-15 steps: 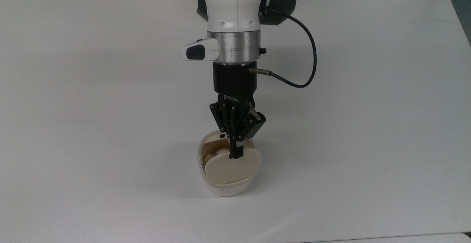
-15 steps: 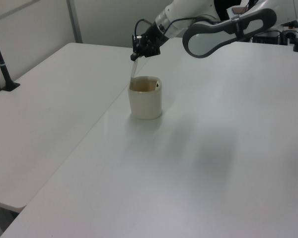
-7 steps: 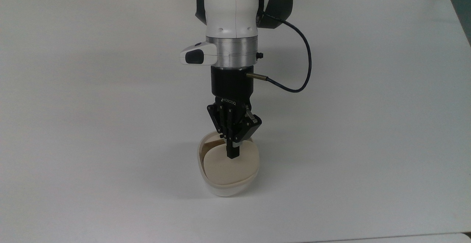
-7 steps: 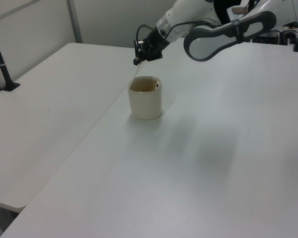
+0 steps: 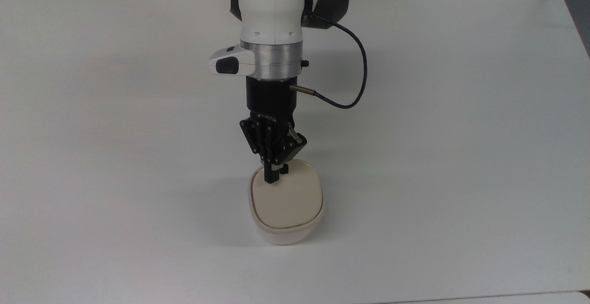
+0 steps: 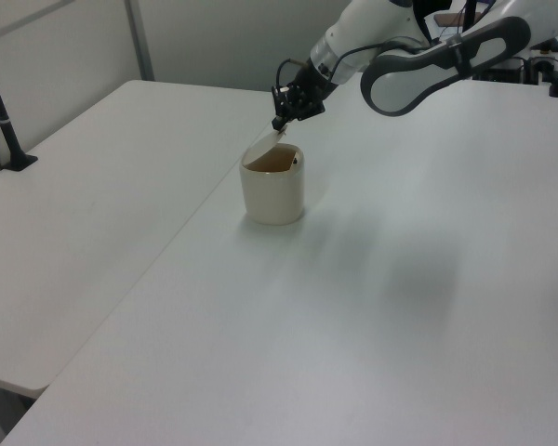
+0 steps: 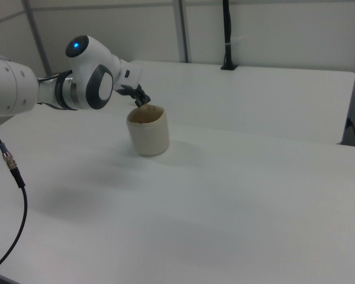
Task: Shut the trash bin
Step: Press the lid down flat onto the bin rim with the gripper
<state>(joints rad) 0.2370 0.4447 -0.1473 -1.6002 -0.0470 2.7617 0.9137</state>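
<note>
A: What is difficult to see here?

B: The inside of the trash bin (image 5: 286,236). In the top view the beige lid (image 5: 286,200) covers almost the whole opening, so the content is hidden. In the left view I see only a brown, dark space under the rim. The hinge I cannot make out. Also the arm (image 5: 272,14) is cut off at the upper edge of the top view, and its wrist hides a part of the table (image 5: 461,110) behind it.

A: Is the lid completely down?

B: No. From above it looks almost flat, but the left view shows it tilted: one edge rises from the rim up to the fingertips. In the right view the lid itself is hard to tell from the rim.

A: And the gripper (image 5: 273,177)?

B: Its fingers are very near to each other, only a narrow gap. They point down onto the lid's edge at the top view's upper side, and the left view shows the thin raised edge of the lid meeting the tips, so it is pushed down by them. A dark cable (image 5: 360,69) loops from the wrist, at the top view's right.

A: Where does the bin stand?

B: Upright on the white table, in the lower middle of the top view, directly under the gripper.
</note>
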